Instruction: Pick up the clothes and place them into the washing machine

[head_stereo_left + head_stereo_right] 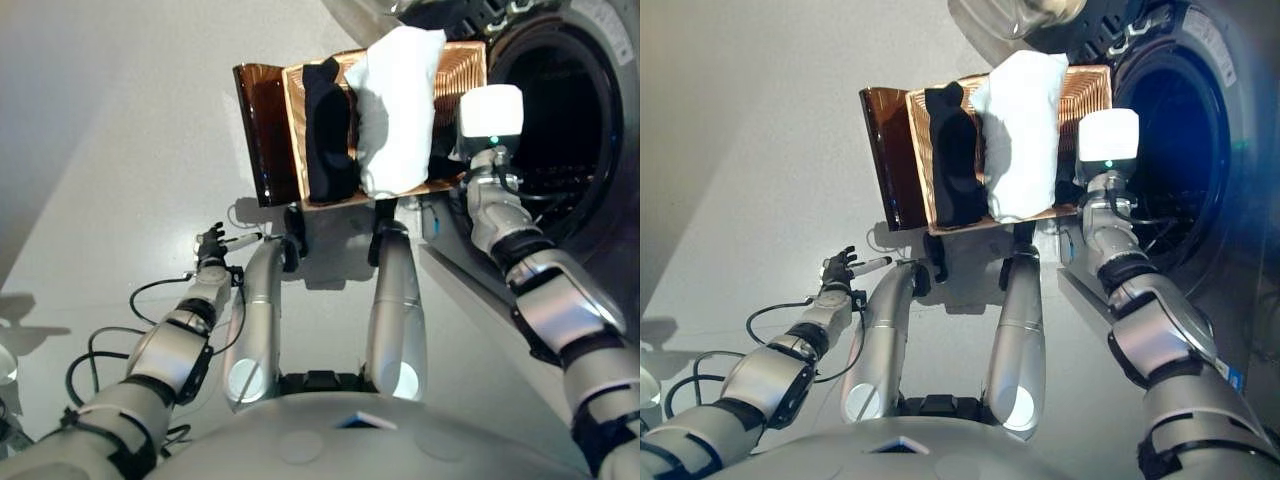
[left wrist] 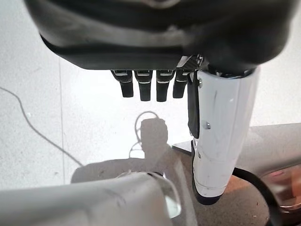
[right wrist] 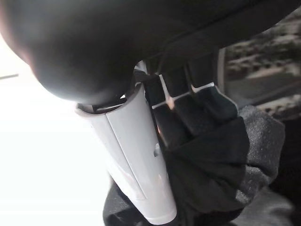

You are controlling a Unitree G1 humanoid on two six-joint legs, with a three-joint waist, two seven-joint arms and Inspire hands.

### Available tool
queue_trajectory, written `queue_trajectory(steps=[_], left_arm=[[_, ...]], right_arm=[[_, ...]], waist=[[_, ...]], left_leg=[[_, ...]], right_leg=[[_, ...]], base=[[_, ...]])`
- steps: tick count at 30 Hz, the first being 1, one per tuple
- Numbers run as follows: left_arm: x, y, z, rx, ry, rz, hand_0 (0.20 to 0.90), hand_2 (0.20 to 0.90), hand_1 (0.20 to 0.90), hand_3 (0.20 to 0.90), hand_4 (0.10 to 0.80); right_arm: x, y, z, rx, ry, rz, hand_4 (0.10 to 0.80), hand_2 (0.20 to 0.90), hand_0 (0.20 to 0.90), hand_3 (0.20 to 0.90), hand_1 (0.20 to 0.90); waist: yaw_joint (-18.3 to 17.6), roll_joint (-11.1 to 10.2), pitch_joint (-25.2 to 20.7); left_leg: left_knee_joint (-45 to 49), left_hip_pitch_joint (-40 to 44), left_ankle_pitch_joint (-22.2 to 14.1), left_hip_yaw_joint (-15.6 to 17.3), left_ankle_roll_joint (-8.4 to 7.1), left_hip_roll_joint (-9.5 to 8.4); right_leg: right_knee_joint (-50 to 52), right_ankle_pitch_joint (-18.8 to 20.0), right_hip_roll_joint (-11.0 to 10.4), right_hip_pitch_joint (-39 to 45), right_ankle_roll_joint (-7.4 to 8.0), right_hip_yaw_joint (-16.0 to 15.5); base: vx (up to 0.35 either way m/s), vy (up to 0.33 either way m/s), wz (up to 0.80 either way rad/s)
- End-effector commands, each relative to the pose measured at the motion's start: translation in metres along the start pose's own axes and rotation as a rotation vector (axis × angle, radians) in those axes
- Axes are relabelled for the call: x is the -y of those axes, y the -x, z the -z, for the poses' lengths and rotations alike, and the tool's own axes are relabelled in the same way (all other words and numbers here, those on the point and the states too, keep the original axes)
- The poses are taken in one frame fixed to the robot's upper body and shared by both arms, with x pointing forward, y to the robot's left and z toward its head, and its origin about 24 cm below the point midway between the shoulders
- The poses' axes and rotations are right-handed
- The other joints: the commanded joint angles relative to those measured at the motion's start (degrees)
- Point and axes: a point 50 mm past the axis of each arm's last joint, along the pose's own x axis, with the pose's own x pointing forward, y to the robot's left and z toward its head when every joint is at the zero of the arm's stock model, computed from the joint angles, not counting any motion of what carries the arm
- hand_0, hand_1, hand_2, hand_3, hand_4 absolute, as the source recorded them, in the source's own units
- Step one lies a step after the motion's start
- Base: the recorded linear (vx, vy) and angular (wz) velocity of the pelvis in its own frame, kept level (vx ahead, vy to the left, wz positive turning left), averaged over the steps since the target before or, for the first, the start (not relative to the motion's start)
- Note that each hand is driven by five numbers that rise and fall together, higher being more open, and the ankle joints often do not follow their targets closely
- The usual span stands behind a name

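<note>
- Looking down from the head camera, the laundry basket point(image 1: 300, 130) sits on a brown stand right next to the washing machine point(image 1: 600, 60), with the open drum point(image 1: 560, 130) just off its right side.
- Clothes are draped over the basket: a white garment point(image 1: 400, 110) on the side nearer the drum and a black garment point(image 1: 330, 130) beside it, toward the left. Both hang lengthwise across the basket, front to back.
- The right hand point(image 3: 197, 117) is at the basket's right edge, between the white piece and the drum. Its wrist view shows the fingers curled into a dark grey cloth point(image 3: 235, 155), so it looks to me like it's got a grip on that bunch. Can't tell whether that cloth is its own item or part of the black one.
- Key relation: the drum opening is just to the right of that hand, pretty much beside it. So I'd guess the next move is a short lift and swing rightward into the drum, and the right arm is clearly the one for it.
- That arm is stretched forward, wrist pointed down into the basket.
- The left hand point(image 1: 210, 243) hangs low over bare floor, well apart from the basket, fingers loosely straight, holding nothing.
</note>
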Motion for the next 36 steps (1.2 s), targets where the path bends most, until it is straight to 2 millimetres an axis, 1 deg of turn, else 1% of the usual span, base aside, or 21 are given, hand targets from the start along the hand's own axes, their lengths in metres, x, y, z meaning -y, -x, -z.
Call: queue_trajectory(steps=[1,3,4,6,7,8,9,12,13,17,18,19,21,23,25,26,27,30,33,36], left_arm=[[-0.019,0.001,0.024,-0.043,0.000,-0.094,0.900,0.900,0.900,0.900,0.800],[-0.019,0.002,0.026,-0.046,-0.002,-0.095,0.900,0.900,0.900,0.900,0.800],[-0.018,0.002,0.027,-0.049,0.000,-0.095,0.900,0.900,0.900,0.900,0.800],[-0.017,0.003,0.030,-0.054,0.000,-0.097,0.900,0.900,0.900,0.900,0.800],[-0.017,0.003,0.030,-0.054,-0.001,-0.097,0.900,0.900,0.900,0.900,0.800],[-0.017,0.004,0.031,-0.054,0.004,-0.099,0.900,0.900,0.900,0.900,0.800],[-0.018,0.004,0.032,-0.058,0.005,-0.103,0.900,0.900,0.900,0.900,0.800],[-0.020,0.004,0.033,-0.057,0.006,-0.112,0.900,0.900,0.900,0.900,0.800],[-0.020,0.004,0.033,-0.057,0.009,-0.118,0.900,0.900,0.900,0.900,0.800],[-0.025,0.003,0.034,-0.058,0.011,-0.139,0.900,0.900,0.900,0.900,0.800],[-0.025,0.003,0.034,-0.058,0.011,-0.140,0.900,0.900,0.900,0.900,0.800],[-0.027,0.003,0.034,-0.059,0.018,-0.150,0.900,0.900,0.900,0.900,0.800],[-0.029,0.003,0.034,-0.063,0.023,-0.159,0.900,0.900,0.900,0.900,0.800],[-0.031,0.003,0.036,-0.069,0.026,-0.163,0.900,0.900,0.900,0.900,0.800],[-0.032,0.003,0.037,-0.075,0.033,-0.167,0.900,0.900,0.900,0.900,0.800],[-0.032,0.003,0.037,-0.077,0.035,-0.165,0.900,0.900,0.900,0.900,0.800],[-0.032,0.003,0.038,-0.079,0.037,-0.164,0.900,0.900,0.900,0.900,0.800],[-0.031,0.003,0.038,-0.088,0.049,-0.155,0.900,0.900,0.900,0.900,0.800],[-0.031,0.003,0.040,-0.106,0.060,-0.146,0.900,0.900,0.900,0.900,0.800],[-0.031,0.003,0.043,-0.127,0.074,-0.141,0.900,0.900,0.900,0.900,0.800]], right_arm=[[0.024,-0.004,0.034,-0.099,-0.116,0.175,0.300,0.200,0.200,0.200,0.200],[0.018,0.002,0.034,-0.105,-0.160,0.166,0.300,0.200,0.200,0.200,0.200],[0.016,0.005,0.034,-0.116,-0.203,0.169,0.300,0.200,0.200,0.200,0.200],[0.006,0.013,0.034,-0.160,-0.313,0.153,0.300,0.200,0.200,0.200,0.200],[0.006,0.013,0.034,-0.160,-0.313,0.152,0.300,0.200,0.200,0.200,0.200],[-0.003,0.020,0.031,-0.190,-0.424,0.142,0.300,0.200,0.200,0.200,0.200],[-0.005,0.024,0.028,-0.209,-0.512,0.141,0.300,0.200,0.200,0.200,0.200],[-0.015,0.035,0.021,-0.264,-0.716,0.133,0.300,0.200,0.200,0.200,0.200],[-0.019,0.039,0.019,-0.304,-0.828,0.132,0.300,0.200,0.200,0.200,0.200],[-0.033,0.051,0.012,-0.449,-1.156,0.113,0.300,0.200,0.200,0.200,0.200],[-0.033,0.051,0.012,-0.450,-1.156,0.112,0.300,0.200,0.200,0.200,0.200],[-0.037,0.054,0.008,-0.533,-1.350,0.120,0.300,0.200,0.200,0.200,0.200],[-0.040,0.056,0.007,-0.624,-1.559,0.154,0.300,0.200,0.200,0.200,0.200],[-0.044,0.059,0.004,-0.666,-1.661,0.154,0.300,0.200,0.200,0.200,0.200],[-0.048,0.061,0.002,-0.746,-1.834,0.178,0.300,0.200,0.200,0.200,0.200],[-0.050,0.062,0.001,-0.764,-1.878,0.172,0.300,0.200,0.200,0.200,0.200],[-0.051,0.063,0.000,-0.811,-1.986,0.202,0.300,0.200,0.200,0.200,0.200],[-0.055,0.062,-0.004,-0.898,-2.209,0.242,0.300,0.200,0.200,0.200,0.200],[-0.058,0.062,-0.009,-0.969,-2.381,0.276,0.300,0.200,0.200,0.200,0.200],[-0.060,0.061,-0.010,-1.035,-2.498,0.324,0.300,0.200,0.200,0.200,0.200]], waist=[[0.1,-0.2,-2.2],[0.0,0.0,-2.4],[-0.1,0.0,-2.4],[-0.3,0.0,-2.6],[-0.3,0.0,-2.6],[-0.5,0.0,-2.7],[-0.7,-0.1,-2.8],[-1.0,-0.2,-3.0],[-1.2,-0.2,-3.1],[-1.5,-0.2,-3.2],[-1.5,-0.2,-3.2],[-1.6,-0.1,-3.3],[-1.7,0.1,-3.2],[-1.6,0.2,-3.3],[-1.6,0.3,-3.3],[-1.6,0.3,-3.4],[-1.6,0.3,-3.4],[-1.5,0.5,-3.6],[-1.3,0.7,-3.7],[-1.1,0.9,-3.9]], left_leg=[[-11.1,2.2,7.1,-4.4,-6.43,-1.05],[-12.5,3.0,7.6,-4.5,-6.42,-1.36],[-13.1,3.4,7.9,-4.4,-6.44,-1.44],[-13.9,4.0,8.3,-4.5,-6.50,-1.55],[-13.9,4.0,8.3,-4.5,-6.50,-1.55],[-14.6,4.5,8.7,-4.5,-6.53,-1.63],[-14.8,4.7,8.8,-4.5,-6.53,-1.68],[-15.4,5.0,9.1,-4.2,-6.49,-1.60],[-15.5,5.1,9.2,-4.2,-6.50,-1.62],[-15.4,4.9,9.3,-4.1,-6.41,-1.45],[-15.4,4.9,9.3,-4.1,-6.41,-1.45],[-15.5,4.9,9.3,-4.0,-6.42,-1.45],[-15.3,4.9,9.2,-3.9,-6.47,-1.36],[-15.1,4.7,9.1,-3.8,-6.45,-1.29],[-15.0,4.8,8.9,-3.9,-6.43,-1.23],[-15.0,4.8,8.9,-3.8,-6.44,-1.23],[-15.0,4.8,8.7,-3.8,-6.44,-1.25],[-14.6,4.5,8.4,-3.6,-6.48,-1.16],[-14.3,4.3,8.1,-3.5,-6.55,-1.04],[-14.0,4.1,7.9,-3.5,-6.60,-0.92]], right_leg=[[-1.8,-3.6,1.2,5.6,-3.42,-1.2],[-3.1,-3.1,1.1,6.3,-3.26,-1.3],[-3.6,-2.8,1.1,6.6,-3.22,-1.4],[-4.5,-2.3,0.9,7.2,-3.11,-1.3],[-4.5,-2.3,0.9,7.2,-3.11,-1.3],[-5.0,-1.9,0.9,7.6,-2.99,-1.3],[-5.5,-1.7,0.9,8.0,-2.93,-1.3],[-6.3,-1.3,0.9,8.3,-2.82,-1.3],[-6.6,-1.2,0.9,8.4,-2.80,-1.3],[-6.6,-1.1,0.8,8.3,-2.79,-1.2],[-6.6,-1.1,0.8,8.3,-2.79,-1.2],[-6.7,-1.1,0.8,8.2,-2.83,-1.1],[-6.7,-1.2,0.8,8.2,-2.83,-1.1],[-6.5,-1.4,0.9,8.1,-2.88,-1.0],[-6.3,-1.6,1.0,8.0,-2.92,-0.8],[-6.3,-1.7,1.0,8.0,-2.95,-0.8],[-6.3,-1.8,1.1,8.0,-2.96,-0.7],[-6.1,-2.0,1.2,7.7,-3.03,-0.5],[-5.8,-2.3,1.2,7.4,-3.08,-0.4],[-5.4,-2.6,1.2,7.2,-3.15,-0.5]], base=[[0.026,-0.001,-0.04],[0.018,0.001,-0.01],[0.000,0.000,0.00],[0.000,0.000,0.00],[0.000,0.000,0.00],[0.000,0.000,0.00],[0.000,0.000,0.00],[0.000,0.000,0.00],[0.000,0.000,0.00],[0.006,0.016,-0.03],[0.000,0.000,0.00],[0.000,0.000,0.00],[0.006,0.009,-0.02],[0.012,0.013,-0.05],[0.015,0.011,-0.05],[0.000,0.000,0.00],[0.000,0.000,0.00],[0.000,0.000,0.00],[0.000,0.000,0.00],[0.000,0.000,0.00]])
